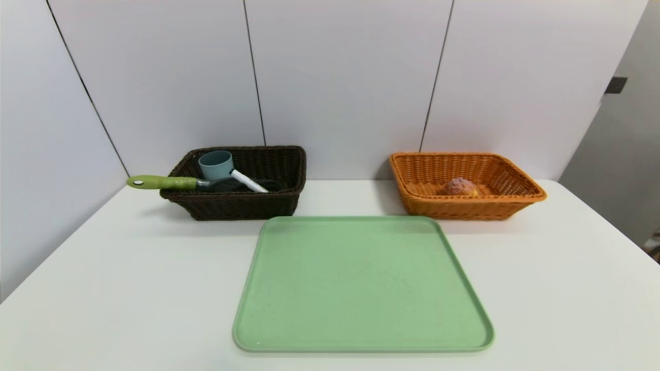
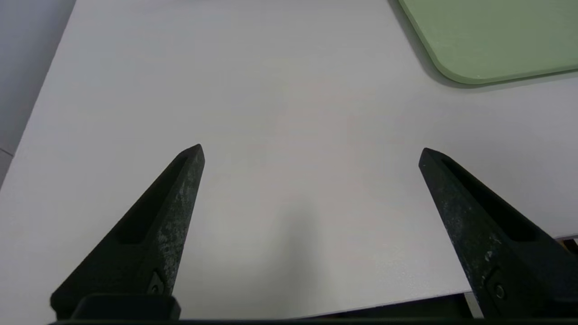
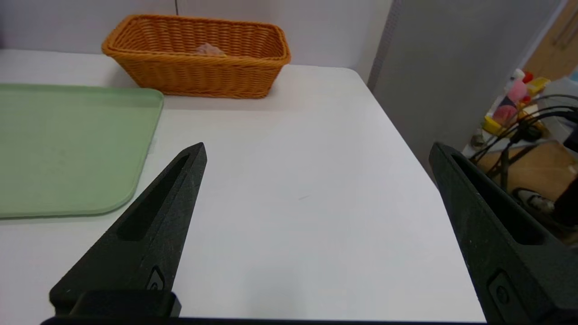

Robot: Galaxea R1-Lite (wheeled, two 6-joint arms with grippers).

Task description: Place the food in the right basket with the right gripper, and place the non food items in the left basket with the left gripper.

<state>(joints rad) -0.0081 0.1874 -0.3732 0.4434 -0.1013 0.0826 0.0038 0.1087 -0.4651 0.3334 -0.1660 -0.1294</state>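
White table: crackled pinkish-tan bun inside orange basket.

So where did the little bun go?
In the head view the bun sits inside the orange basket at the table's far right, behind the green tray.

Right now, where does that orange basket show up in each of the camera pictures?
Head view: the orange basket stands at the table's far right, behind the green tray, the bun inside.
Left wrist view: not in it.
Right wrist view: basket far off, beyond the tray's corner.
Shared landmark: the green tray, in all three views.
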